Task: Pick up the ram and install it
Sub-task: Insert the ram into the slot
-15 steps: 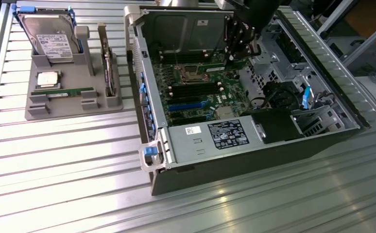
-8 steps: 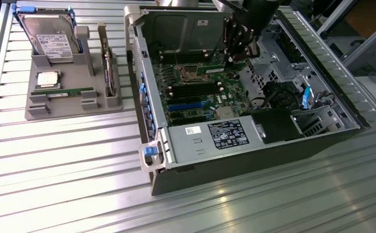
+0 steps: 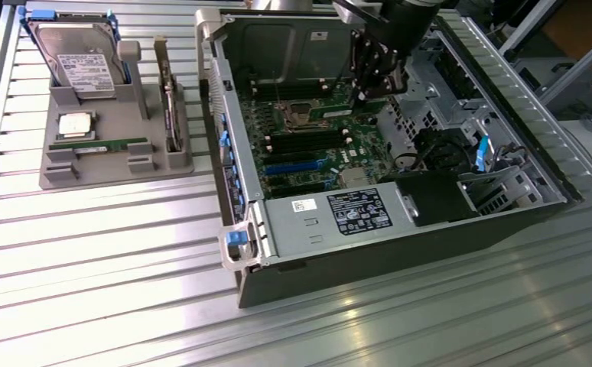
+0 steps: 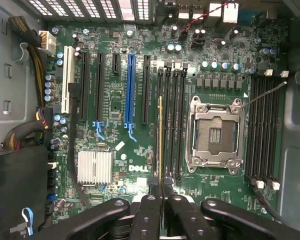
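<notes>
On the ribbed aluminium table (image 3: 92, 252), at the exterior view's left and close beside the open black computer tower case (image 3: 398, 252), sits a grey plastic parts holder (image 3: 112, 164). It carries a silver hard drive in a blue-handled caddy (image 3: 76, 57) at its far end, a square silver processor chip (image 3: 75, 125) just below that, a long thin green memory stick (image 3: 100, 144) lying in a slot nearer the front, and a taller expansion card with a metal bracket (image 3: 170, 107) standing on edge on the side facing the case. The case lies on its side with its panel off, the green motherboard (image 3: 311, 141) exposed inside it and a grey power supply with a white-and-black label (image 3: 342, 214) at the near end. Above the motherboard's far part, toward the exterior view's right of the case's middle, the black robot gripper (image 3: 369, 73) reaches down into the case. In the wrist view the gripper (image 4: 160, 187) has its two dark fingers (image 4: 153, 185) drawn close together, pinching the ram (image 4: 160, 135), which is seen edge-on as a thin yellowish-green strip. The ram stands over the row of black memory slots (image 4: 171, 120) on the motherboard, beside the open silver processor socket (image 4: 215, 132) and on the far side of it from the second bank of black memory slots (image 4: 262, 132); whether the ram is seated in a slot cannot be told. A blue expansion slot (image 4: 130, 90) and a ribbed silver heatsink (image 4: 95, 166) lie further from the socket
</notes>
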`<action>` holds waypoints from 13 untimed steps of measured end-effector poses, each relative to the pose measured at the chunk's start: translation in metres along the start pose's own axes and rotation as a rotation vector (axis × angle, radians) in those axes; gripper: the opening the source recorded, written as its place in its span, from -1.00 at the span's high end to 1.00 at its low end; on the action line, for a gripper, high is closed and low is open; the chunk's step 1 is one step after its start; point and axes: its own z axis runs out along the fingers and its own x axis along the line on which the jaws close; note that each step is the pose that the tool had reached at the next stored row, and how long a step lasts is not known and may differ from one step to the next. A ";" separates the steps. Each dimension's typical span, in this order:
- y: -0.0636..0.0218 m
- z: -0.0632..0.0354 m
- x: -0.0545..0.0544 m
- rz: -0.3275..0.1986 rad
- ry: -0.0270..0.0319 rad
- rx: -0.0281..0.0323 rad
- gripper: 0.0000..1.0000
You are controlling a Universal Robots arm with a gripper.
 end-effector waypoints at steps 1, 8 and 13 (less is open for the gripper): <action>-0.0001 0.0011 0.000 0.000 0.0001 0.0000 0.76; -0.0003 0.0059 0.000 0.000 0.0001 0.0000 0.76; -0.0004 0.0090 0.000 0.000 0.0000 0.0000 0.76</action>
